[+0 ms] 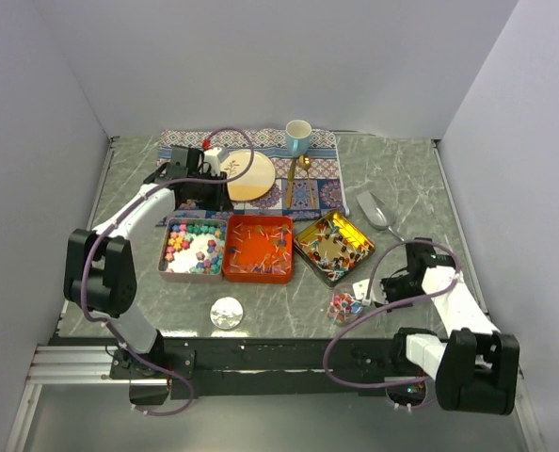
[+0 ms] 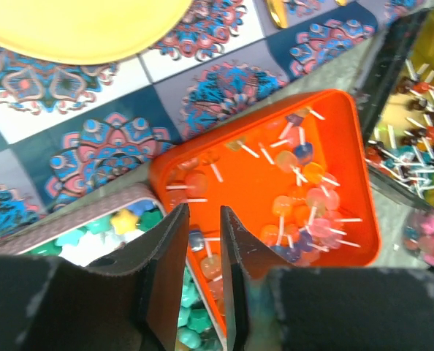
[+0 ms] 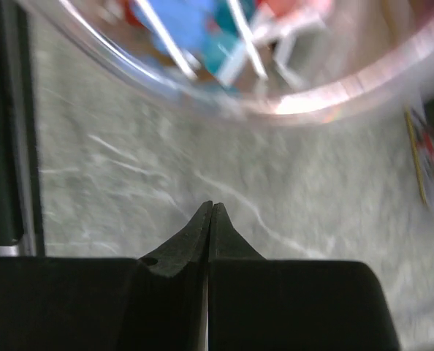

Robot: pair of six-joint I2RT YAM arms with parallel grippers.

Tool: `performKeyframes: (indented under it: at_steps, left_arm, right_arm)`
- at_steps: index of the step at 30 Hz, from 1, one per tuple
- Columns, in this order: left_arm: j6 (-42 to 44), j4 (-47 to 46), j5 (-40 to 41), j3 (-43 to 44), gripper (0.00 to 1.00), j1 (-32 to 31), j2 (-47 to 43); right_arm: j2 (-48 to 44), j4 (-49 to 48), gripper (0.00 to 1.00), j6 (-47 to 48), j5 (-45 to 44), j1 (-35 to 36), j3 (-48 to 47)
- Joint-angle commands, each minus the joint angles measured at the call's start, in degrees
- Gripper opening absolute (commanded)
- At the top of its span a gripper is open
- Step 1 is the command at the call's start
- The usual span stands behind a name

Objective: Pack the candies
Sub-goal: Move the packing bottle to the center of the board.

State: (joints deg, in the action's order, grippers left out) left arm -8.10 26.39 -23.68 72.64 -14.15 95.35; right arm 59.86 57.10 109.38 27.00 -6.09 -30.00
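Overhead: candies [image 1: 190, 247] fill three tins at mid-table, and a clear cup [image 1: 343, 306] near my right arm holds more.
Left wrist: my left gripper [image 2: 204, 212] is slightly spread and holds nothing. It is above where the pink tin [image 2: 78, 214] meets the orange tin [image 2: 326, 117], with candies below.
Right wrist: my right gripper [image 3: 211, 206] is pressed together and empty; the cup's candies sit just ahead.

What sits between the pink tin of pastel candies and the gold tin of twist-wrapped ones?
The orange rectangular metal tin holding red-orange candies lies there, close beside the pink tin and the gold tin; the top view shows it.
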Motion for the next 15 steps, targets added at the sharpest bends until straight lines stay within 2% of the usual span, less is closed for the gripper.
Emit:
performKeyframes:
  at_steps: [1,4,10,15]
  left_arm:
    - [2.8,0.1,3.7,2.3,0.3,1.6,1.0]
    - [2.3,-0.5,4.0,2.8,0.3,3.2,1.5]
    - [2.6,0.5,3.0,3.2,0.3,4.5,1.0]
    - [1.2,0.4,2.9,1.0,0.41,6.2,-1.9]
  right_arm:
    - [4.7,4.2,0.0,33.2,5.6,2.7,-3.7]
    - [6.7,3.7,0.0,37.1,8.9,5.6,-5.5]
    - [9.6,10.7,0.0,40.6,13.4,12.8,-11.1]
    - [10.8,12.2,0.0,41.3,17.6,17.2,-12.6]
